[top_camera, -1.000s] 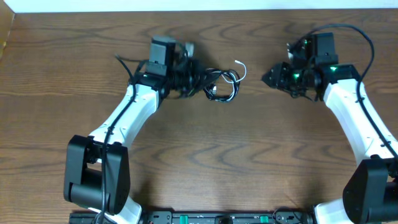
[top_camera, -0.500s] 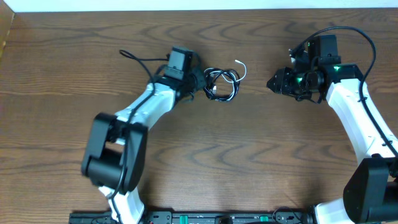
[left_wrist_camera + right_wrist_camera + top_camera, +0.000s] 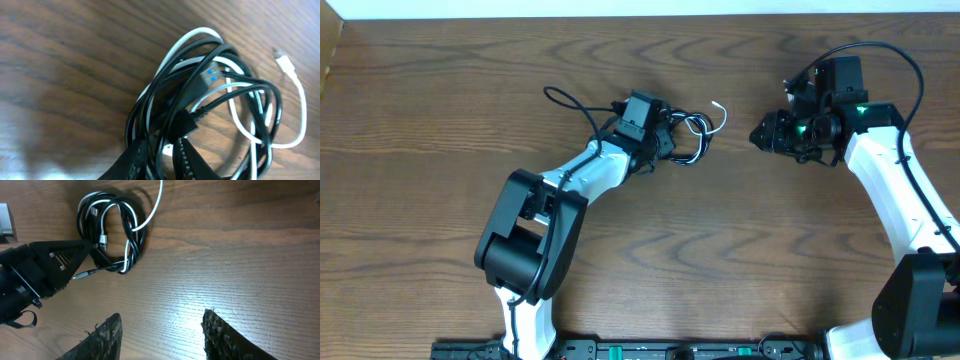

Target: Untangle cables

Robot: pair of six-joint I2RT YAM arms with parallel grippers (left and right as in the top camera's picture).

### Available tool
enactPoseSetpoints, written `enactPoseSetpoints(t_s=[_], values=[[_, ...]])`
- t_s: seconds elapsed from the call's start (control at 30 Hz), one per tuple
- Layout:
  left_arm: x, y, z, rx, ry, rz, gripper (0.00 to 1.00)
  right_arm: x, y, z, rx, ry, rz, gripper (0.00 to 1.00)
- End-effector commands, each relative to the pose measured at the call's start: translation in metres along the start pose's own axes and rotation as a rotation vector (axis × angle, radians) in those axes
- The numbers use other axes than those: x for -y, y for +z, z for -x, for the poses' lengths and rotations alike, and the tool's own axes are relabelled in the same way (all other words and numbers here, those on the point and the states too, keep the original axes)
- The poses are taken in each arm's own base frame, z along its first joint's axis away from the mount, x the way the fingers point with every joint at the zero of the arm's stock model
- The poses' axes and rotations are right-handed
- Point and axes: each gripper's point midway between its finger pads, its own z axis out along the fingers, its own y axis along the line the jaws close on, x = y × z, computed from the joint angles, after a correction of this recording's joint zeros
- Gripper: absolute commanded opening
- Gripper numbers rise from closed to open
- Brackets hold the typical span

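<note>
Cables (image 3: 688, 138): one tangled bundle on the wooden surface (image 3: 440, 130), upper middle, between the two hands.
Black cable (image 3: 192, 107): looped several times around the white cable (image 3: 284, 62) (whose free plug end trails clear of the knot).
Left hand (image 3: 162, 146): at the bundle's edge, fingers nearly together, not yet pinching strands of the bundle.
Right hand (image 3: 162, 332): fingers about half open, holding nothing, well apart from the bundle.

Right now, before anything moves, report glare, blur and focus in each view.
Overhead: evenly lit and sharp, with a washed-out white strip along the top edge. Left wrist: cables fairly sharp, table at left smeared, left gripper dark and out of focus. Right wrist: bright glare on the table between the blurred fingers of the right gripper.
</note>
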Motion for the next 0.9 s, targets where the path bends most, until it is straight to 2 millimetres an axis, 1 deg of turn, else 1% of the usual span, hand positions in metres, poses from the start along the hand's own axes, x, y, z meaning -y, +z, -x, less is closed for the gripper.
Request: enactPoseSetpoints(t_s=[0.0, 0.2, 0.23, 0.3, 0.43, 0.5, 0.57, 0.63, 0.73, 0.83, 0.87], values=[[-0.018, 0.006, -0.002, 0.016, -0.008, 0.085, 0.22, 0.0, -0.001, 0.001, 0.005, -0.02, -0.004, 0.49], [-0.035, 0.003, -0.021, -0.02, 0.016, 0.192, 0.22, 0.0, -0.001, 0.001, 0.005, -0.028, -0.003, 0.5], [-0.036, 0.003, -0.023, -0.022, 0.022, 0.204, 0.19, 0.0, -0.001, 0.001, 0.005, -0.028, -0.003, 0.5], [-0.035, 0.002, -0.03, -0.034, 0.042, 0.211, 0.08, 0.0, -0.001, 0.001, 0.005, -0.028, -0.003, 0.5], [-0.038, 0.001, -0.036, -0.055, 0.057, 0.227, 0.08, -0.001, -0.001, 0.0, 0.003, -0.044, 0.002, 0.49], [-0.033, -0.003, -0.039, -0.082, 0.061, 0.205, 0.07, -0.006, -0.001, 0.0, 0.001, -0.081, 0.031, 0.49], [-0.015, -0.012, -0.043, -0.142, 0.097, 0.109, 0.07, -0.014, -0.002, 0.001, 0.005, -0.121, 0.075, 0.49], [0.006, -0.027, -0.043, -0.187, 0.132, 0.001, 0.07, -0.024, -0.003, 0.002, 0.01, -0.173, 0.132, 0.49], [0.036, -0.059, -0.038, -0.227, 0.202, -0.173, 0.07, -0.044, -0.007, 0.003, 0.02, -0.255, 0.241, 0.49], [0.059, -0.092, -0.034, -0.262, 0.247, -0.34, 0.07, -0.053, -0.009, 0.004, 0.028, -0.276, 0.289, 0.51], [0.064, -0.1, -0.033, -0.273, 0.253, -0.377, 0.08, -0.054, -0.008, 0.003, 0.027, -0.279, 0.29, 0.51]])
